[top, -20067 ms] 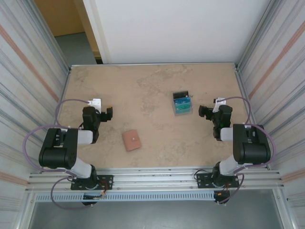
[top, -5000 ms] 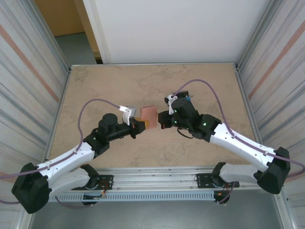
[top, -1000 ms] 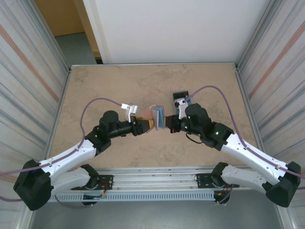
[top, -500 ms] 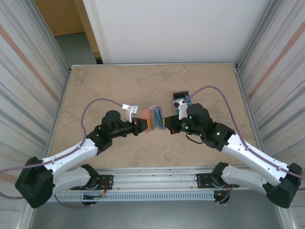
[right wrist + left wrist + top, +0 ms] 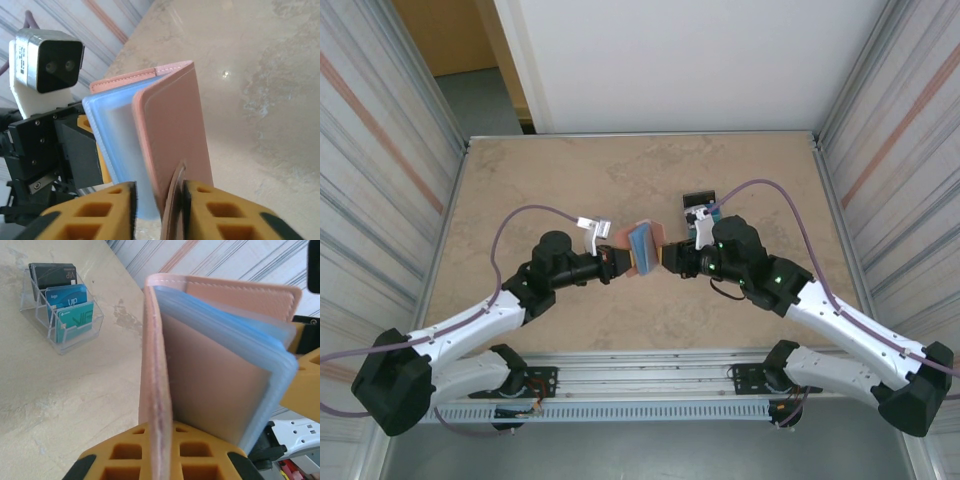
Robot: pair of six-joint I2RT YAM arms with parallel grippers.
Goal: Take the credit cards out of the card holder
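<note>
- The left gripper is clenched on one cover of the small pinkish-brown leather bifold card holder. The holder hangs in the air above the beige stone-patterned table.
- The right gripper is just to the right of the card holder. It is partly open and opening around the opposite cover, and the brown snap tab hangs between its yellow fingers.
- The two covers are parted like a book held between the arms. The light-blue inner sleeves fan out in the gap, with their free edges on the side away from the spine.
- I cannot tell whether credit cards sit in those sleeves; no card edge shows.
- Both arms are equally near, and only the left is holding. My judgement is that the right one, already letting go, can reach into the sleeves from the open side.
- Beyond the card holder and to its right, a clear plastic stand sits on the table, well apart. It holds a black card, a blue card and a teal card and is not in the way.
</note>
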